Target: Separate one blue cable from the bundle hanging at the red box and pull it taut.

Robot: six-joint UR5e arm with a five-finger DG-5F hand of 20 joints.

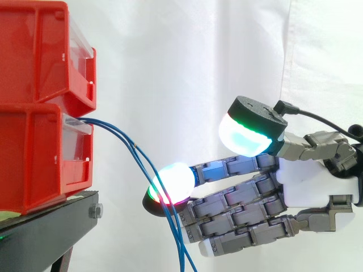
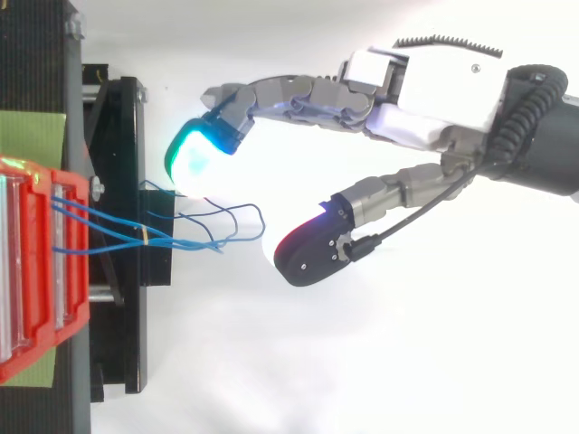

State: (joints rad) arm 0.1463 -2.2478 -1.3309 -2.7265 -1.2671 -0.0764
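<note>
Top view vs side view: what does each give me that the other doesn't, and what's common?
Top view: a yellow tie bunching the blue cables, their loose ends curling near the fingertip, and a green mat under the bins. Side view: two red bins stacked, with cables leaving the lower bin and drooping past a glowing fingertip. Both: the open hand, thumb apart from the fingers, the cables slack, the black stand.

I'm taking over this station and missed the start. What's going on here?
The robot's hand reaches in from the right toward the blue cables, which come out of the lower red bin and hang down slack. Its fingers are stretched out with the thumb held apart, and one fingertip is right at the cables. No cable looks pinched or pulled taut yet.
</note>
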